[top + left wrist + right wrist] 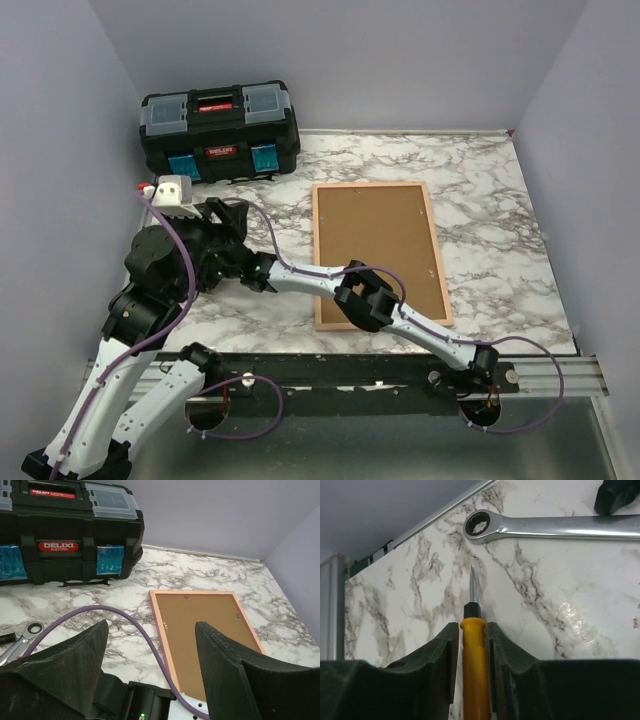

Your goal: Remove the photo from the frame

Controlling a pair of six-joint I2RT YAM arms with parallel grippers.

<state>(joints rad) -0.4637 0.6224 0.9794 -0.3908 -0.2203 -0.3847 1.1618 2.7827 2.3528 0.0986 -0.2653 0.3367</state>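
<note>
One toolbox (70, 530) near frame (195, 593), red label (57, 546): DELIXI ELECTRIC.

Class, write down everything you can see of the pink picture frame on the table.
The frame is a large rectangle with a narrow pink border that looks like painted wood. It lies flat on the marble-patterned table, back side up, so its brown backing board shows, with small metal tabs along the edges. No photo is visible. The right arm crosses above its near part; whether they touch cannot be told.
</note>
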